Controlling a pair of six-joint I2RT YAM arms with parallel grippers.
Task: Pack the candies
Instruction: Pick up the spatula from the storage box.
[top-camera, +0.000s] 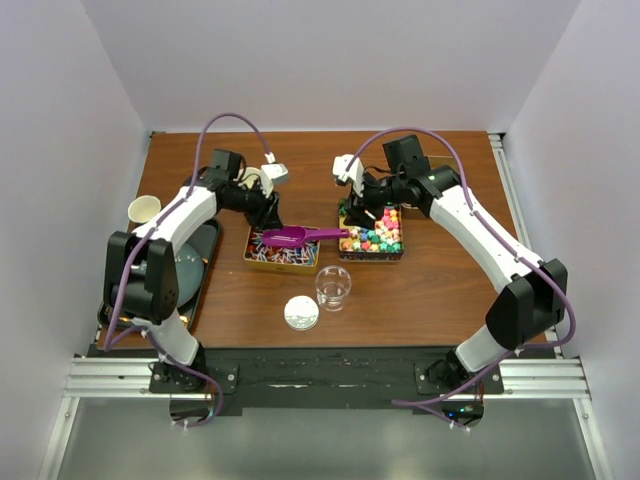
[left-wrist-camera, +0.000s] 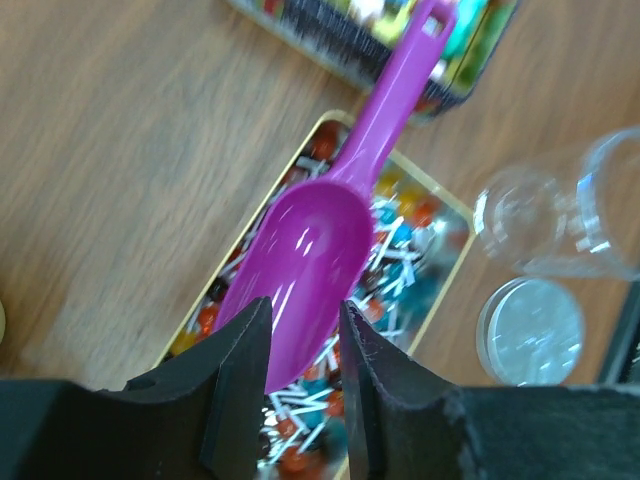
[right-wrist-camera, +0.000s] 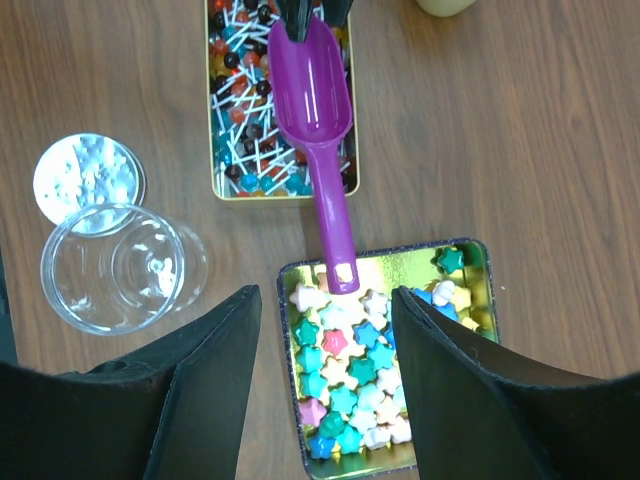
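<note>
Tool (left-wrist-camera: 303, 315) astride scoop (left-wrist-camera: 315, 240) tip — left arm (top-camera: 185, 215)

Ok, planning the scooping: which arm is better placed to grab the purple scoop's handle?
Probably right: the right pincer hangs open above the scoop handle; the left pincer is at the bowl end.

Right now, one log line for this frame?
left gripper: astride purple scoop tip, grip unclear | right gripper: open above star-candy tin | jar: empty

The top view looks down from above and behind the arm bases over the whole counter (top-camera: 430, 290). The left wrist view looks down, close, past the left end effector (left-wrist-camera: 303, 315). The right wrist view looks straight down past the right end effector (right-wrist-camera: 325, 300). All three share the scoop (top-camera: 298, 236) and jar (top-camera: 333, 287).
</note>
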